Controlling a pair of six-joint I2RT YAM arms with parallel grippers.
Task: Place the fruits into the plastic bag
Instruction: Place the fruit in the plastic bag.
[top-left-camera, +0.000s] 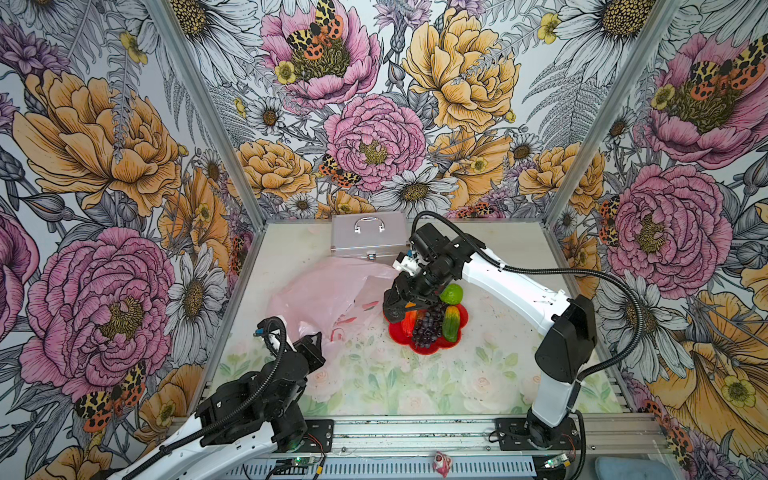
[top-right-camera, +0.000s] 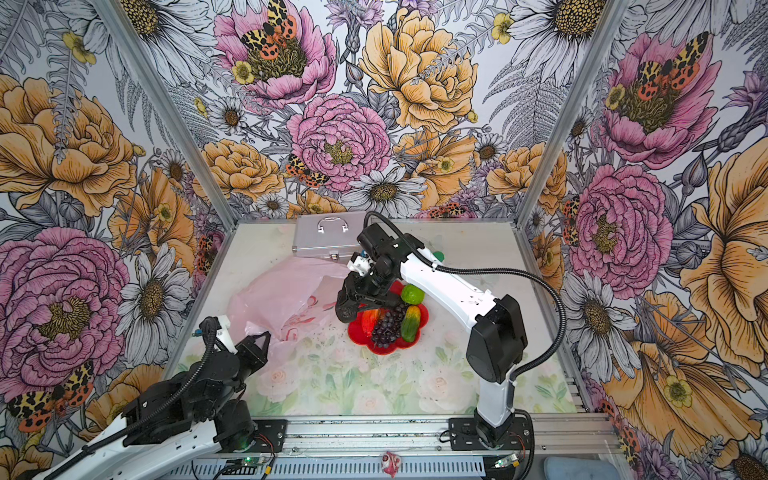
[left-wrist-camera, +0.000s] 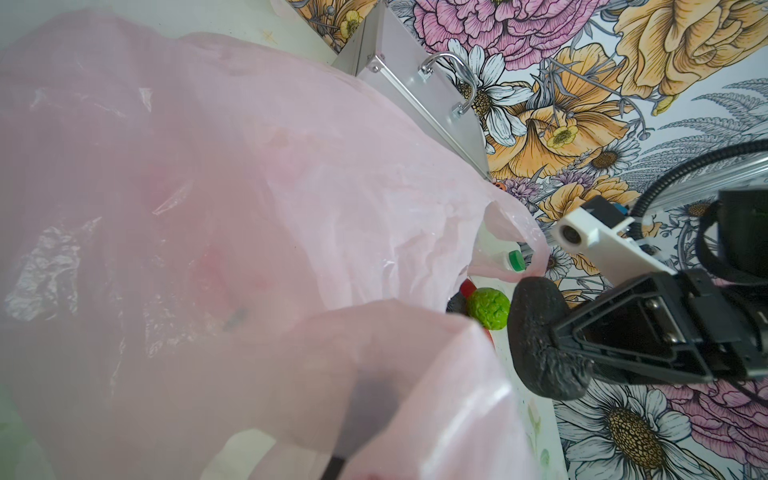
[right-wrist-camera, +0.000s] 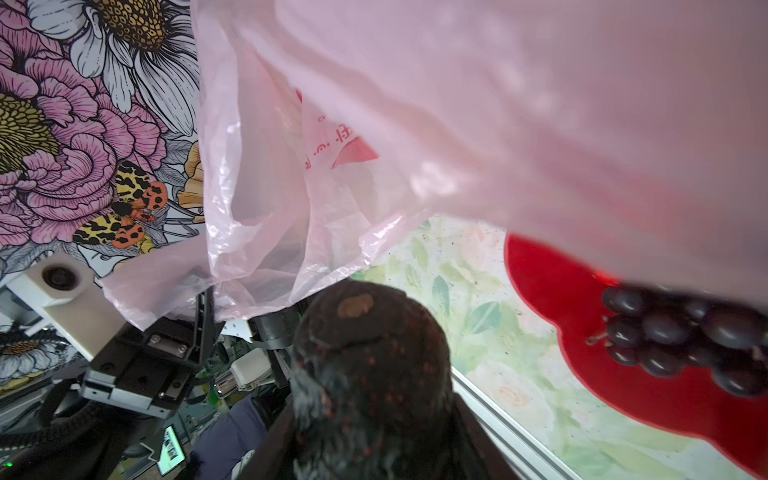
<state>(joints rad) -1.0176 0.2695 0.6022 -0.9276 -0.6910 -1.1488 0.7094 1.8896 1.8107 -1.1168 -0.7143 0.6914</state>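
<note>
The pale pink plastic bag (top-left-camera: 320, 291) (top-right-camera: 282, 291) lies crumpled at the table's left middle. My left gripper (top-left-camera: 316, 336) (left-wrist-camera: 353, 432) is shut on its near edge; its fingers show only as a dark shape through the film. My right gripper (top-left-camera: 395, 307) (right-wrist-camera: 372, 432) is shut on a dark brown avocado (left-wrist-camera: 540, 336) (right-wrist-camera: 370, 353), held between the bag's opening and the red plate (top-left-camera: 428, 348) (right-wrist-camera: 552, 282). On the plate lie a round green fruit (top-left-camera: 451, 294) (left-wrist-camera: 488, 309), purple grapes (top-left-camera: 428, 328) (right-wrist-camera: 681, 336), a green-orange oblong fruit (top-left-camera: 451, 323) and a red-yellow one (top-left-camera: 409, 322).
A silver metal case (top-left-camera: 368, 237) (left-wrist-camera: 419, 99) stands against the back wall behind the bag. A bottle with a green cap (top-right-camera: 436, 254) (left-wrist-camera: 515, 261) lies behind the right arm. Metal posts and patterned walls close in the table; a rail (top-left-camera: 415, 432) runs along the front.
</note>
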